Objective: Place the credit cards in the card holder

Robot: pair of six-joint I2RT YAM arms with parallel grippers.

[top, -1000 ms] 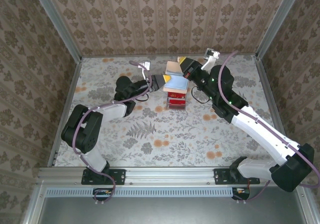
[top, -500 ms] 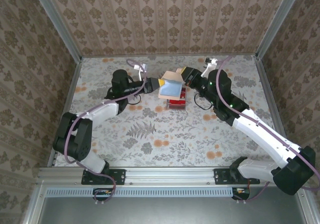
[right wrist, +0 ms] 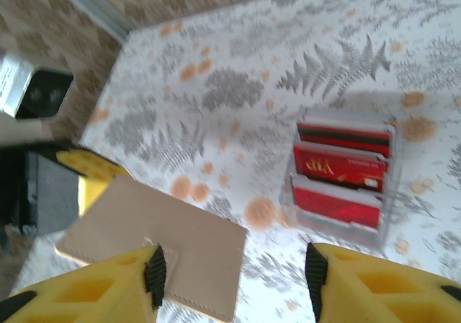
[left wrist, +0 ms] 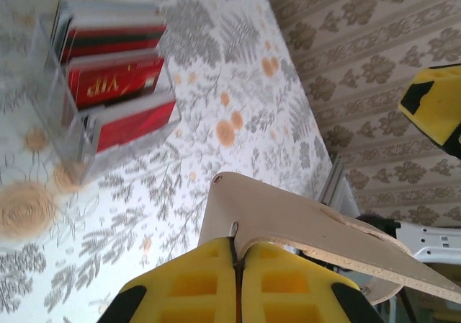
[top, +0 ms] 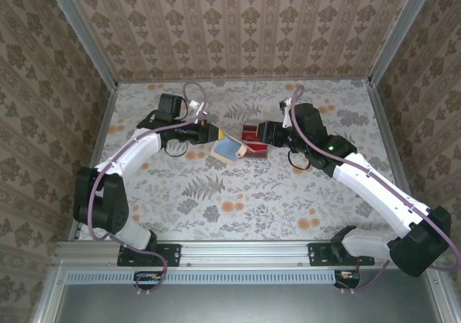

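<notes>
Frame centre: card holder [top: 225, 148] pinched by left gripper [left wrist: 238, 265]; right gripper [right wrist: 236, 274] spread. To be opened wide before cards [right wrist: 338, 193] are fetched.

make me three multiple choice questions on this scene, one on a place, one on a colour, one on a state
1. Where are the credit cards?
A) in a clear stand
B) inside the wallet
C) between the right arm's fingers

2. What colour is the outside of the card holder?
A) black
B) tan
C) green

3. How is the left gripper?
A) open above the cards
B) shut on the card holder
C) shut on a single card

Answers:
1 A: both wrist views show red cards standing in the stand's tiers.
2 B: its plain tan face shows in both wrist views.
3 B: in the left wrist view its jaws pinch the holder's edge, while the right gripper is open.
</notes>
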